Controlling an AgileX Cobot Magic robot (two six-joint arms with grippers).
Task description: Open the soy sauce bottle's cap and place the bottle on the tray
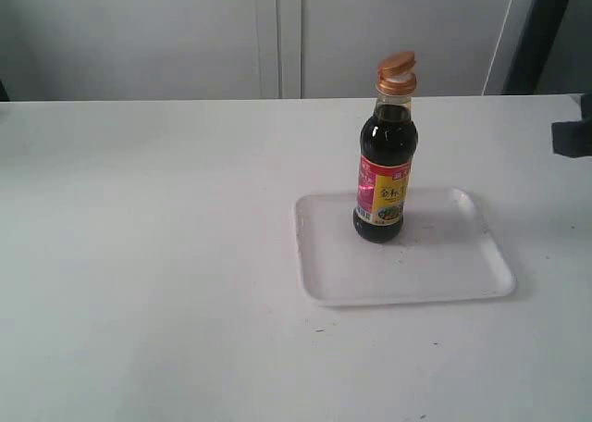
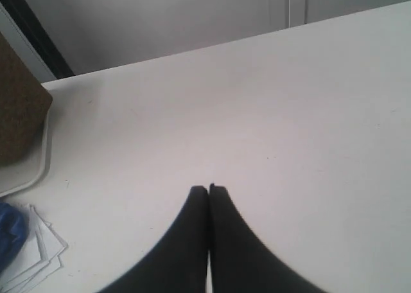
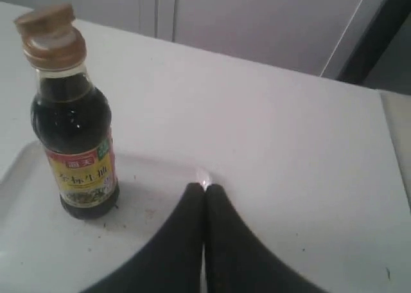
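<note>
The soy sauce bottle [image 1: 385, 167] stands upright on the white tray [image 1: 444, 269], near its far left part. Its copper-orange cap [image 1: 397, 73] is flipped up, the lid tilted above the neck. In the right wrist view the bottle [image 3: 74, 135] stands apart from my right gripper [image 3: 205, 187], which is shut and empty off to the right of the tray [image 3: 26, 241]. Only a dark piece of the right arm [image 1: 573, 135] shows at the exterior view's right edge. My left gripper [image 2: 209, 189] is shut and empty over bare table, away from the bottle.
The white table [image 1: 139, 255] carries the tray. In the left wrist view a brown box [image 2: 19, 113] on a white tray, folded white papers [image 2: 38, 254] and a blue object [image 2: 8, 232] lie off to one side. A wall and cabinet doors stand behind the table.
</note>
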